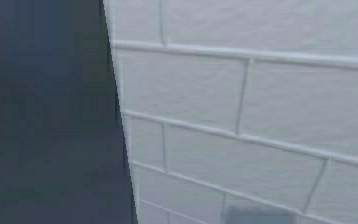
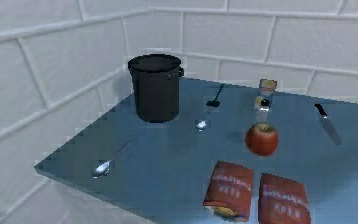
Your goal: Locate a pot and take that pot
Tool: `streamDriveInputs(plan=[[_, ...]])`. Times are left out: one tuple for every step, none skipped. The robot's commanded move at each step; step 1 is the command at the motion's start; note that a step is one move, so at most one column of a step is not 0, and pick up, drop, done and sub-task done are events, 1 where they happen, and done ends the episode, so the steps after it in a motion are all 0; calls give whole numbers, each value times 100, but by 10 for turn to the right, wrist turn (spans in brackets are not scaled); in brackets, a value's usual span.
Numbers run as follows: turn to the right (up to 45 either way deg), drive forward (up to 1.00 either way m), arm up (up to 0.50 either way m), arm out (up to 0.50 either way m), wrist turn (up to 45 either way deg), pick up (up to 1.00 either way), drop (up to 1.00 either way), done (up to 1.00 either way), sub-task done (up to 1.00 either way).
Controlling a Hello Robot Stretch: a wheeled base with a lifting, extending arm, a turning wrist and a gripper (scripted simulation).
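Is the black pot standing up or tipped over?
Standing up. The pot sits on its base on the blue counter, round rim facing up.

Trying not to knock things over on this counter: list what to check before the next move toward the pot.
1. Pot found: black pot stands upright on the blue counter, by the wall corner: ok.
2. Pot clear of neighbours: the nearest spoon lies apart from it: ok.
3. Clutter beside the reach: bottle, red fruit and knife lie toward the arm side view's right: not ok.
4. Room to drive ahead: white brick wall looks close in the forward view: not ok.
5. Gripper height against the pot's rim: cannot tell.
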Motion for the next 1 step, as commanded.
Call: streamDriveInputs(plan=[[0,0,50,0,0,0,0,0,0]])
